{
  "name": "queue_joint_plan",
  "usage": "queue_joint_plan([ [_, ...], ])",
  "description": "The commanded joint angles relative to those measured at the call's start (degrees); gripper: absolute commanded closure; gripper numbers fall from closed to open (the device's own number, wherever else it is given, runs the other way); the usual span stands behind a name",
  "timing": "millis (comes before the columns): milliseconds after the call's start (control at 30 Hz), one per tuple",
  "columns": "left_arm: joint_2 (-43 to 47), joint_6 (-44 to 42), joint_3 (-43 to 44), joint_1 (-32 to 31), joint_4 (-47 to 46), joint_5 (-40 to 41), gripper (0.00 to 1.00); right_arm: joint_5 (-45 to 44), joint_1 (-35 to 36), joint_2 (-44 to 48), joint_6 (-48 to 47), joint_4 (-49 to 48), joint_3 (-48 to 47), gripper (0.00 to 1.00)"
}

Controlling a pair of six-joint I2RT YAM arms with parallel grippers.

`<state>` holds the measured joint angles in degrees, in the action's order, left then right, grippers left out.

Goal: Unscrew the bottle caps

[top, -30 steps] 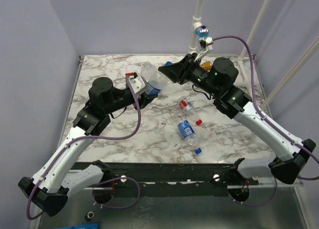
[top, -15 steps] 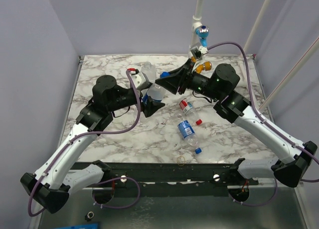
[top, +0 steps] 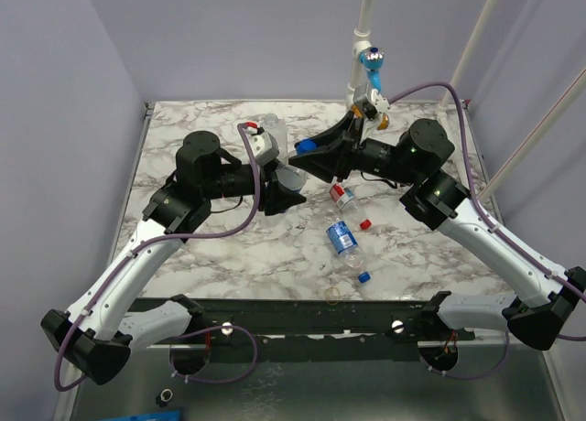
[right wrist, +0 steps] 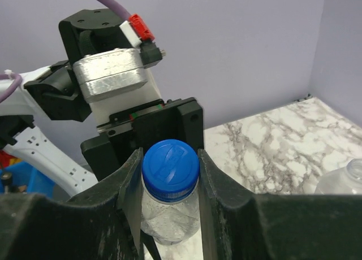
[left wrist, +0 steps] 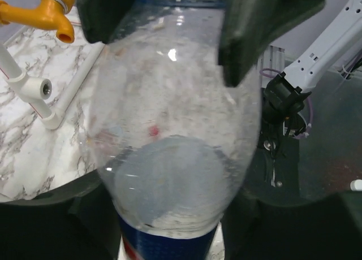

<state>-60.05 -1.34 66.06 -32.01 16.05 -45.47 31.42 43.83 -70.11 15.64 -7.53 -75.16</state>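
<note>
My left gripper [top: 284,183] is shut on a clear bottle [top: 289,176] with a blue label and holds it off the table, tilted toward the right arm. In the left wrist view the bottle [left wrist: 169,130] fills the frame, label at the bottom. Its blue cap [top: 307,147] sits between the fingers of my right gripper [top: 309,150]. In the right wrist view both fingers press the sides of the cap [right wrist: 170,169]. A red-label bottle [top: 342,196] and a blue-label bottle [top: 342,240] lie on the table, with their red and blue caps on.
A wider label-less clear bottle [top: 270,125] stands behind the left gripper. A white pipe stand [top: 364,32] with an orange tap [top: 381,121] rises at the back. A yellowish rubber-band ring [top: 332,295] lies near the front edge.
The left gripper has swung the bottle right and tilted it. The right gripper has moved toward the front of the table, and its fingers now sit around the blue cap.
</note>
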Motion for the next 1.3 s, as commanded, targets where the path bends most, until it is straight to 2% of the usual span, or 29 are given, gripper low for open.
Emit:
queue_joint_plan([
  [0, -0.3, 1.1, 3.1, -0.2, -0.4, -1.3, 0.49, 1.5, 0.4, 0.4, -2.8, 0.7, -0.4, 0.88],
  [67, -0.4, 1.1, 3.0, -0.2, -1.0, -1.3, 0.52, 0.9, 0.4, 0.4, -3.1, 0.7, -0.5, 0.83],
  [167, -0.2, 1.0, 2.0, -0.2, -1.2, -0.3, 0.59, -1.9, 0.5, 0.4, -2.5, 0.3, -1.0, 0.66],
  [233, 0.0, 0.1, 0.9, -0.2, -1.3, 1.8, 0.64, -6.3, 0.4, 0.2, -0.8, 0.5, -1.9, 0.42],
  [267, 0.2, -0.7, 0.5, -0.2, -1.3, 3.1, 0.66, -8.9, 0.5, 0.1, 0.4, 0.6, -2.7, 0.34],
  [333, 0.0, -2.8, 0.0, -0.2, -1.4, 6.3, 0.71, -12.7, 0.4, -0.6, 2.7, 1.7, -4.9, 0.25],
  [500, -2.1, -3.9, 1.0, -0.2, -2.2, 17.2, 0.79, -18.7, 0.4, -3.3, 5.7, 7.3, -11.1, 0.28],
  [733, -1.5, -3.0, -0.2, -0.2, -5.9, 20.7, 0.8, -19.2, 0.4, -6.4, 5.4, 10.5, -13.8, 0.31],
  [1000, -1.4, -1.5, 0.0, -0.2, -7.2, 19.3, 0.81, -22.4, 0.4, -8.2, 5.7, 11.7, -14.1, 0.33],
  [1167, -1.3, -1.7, -0.6, -0.2, -7.3, 18.9, 0.82, -21.5, 0.4, -8.1, 6.5, 9.5, -13.4, 0.45],
  [1267, -1.1, -1.7, -1.2, -0.2, -7.3, 18.5, 0.82, -21.0, 0.4, -7.8, 6.9, 8.1, -12.4, 0.47],
])
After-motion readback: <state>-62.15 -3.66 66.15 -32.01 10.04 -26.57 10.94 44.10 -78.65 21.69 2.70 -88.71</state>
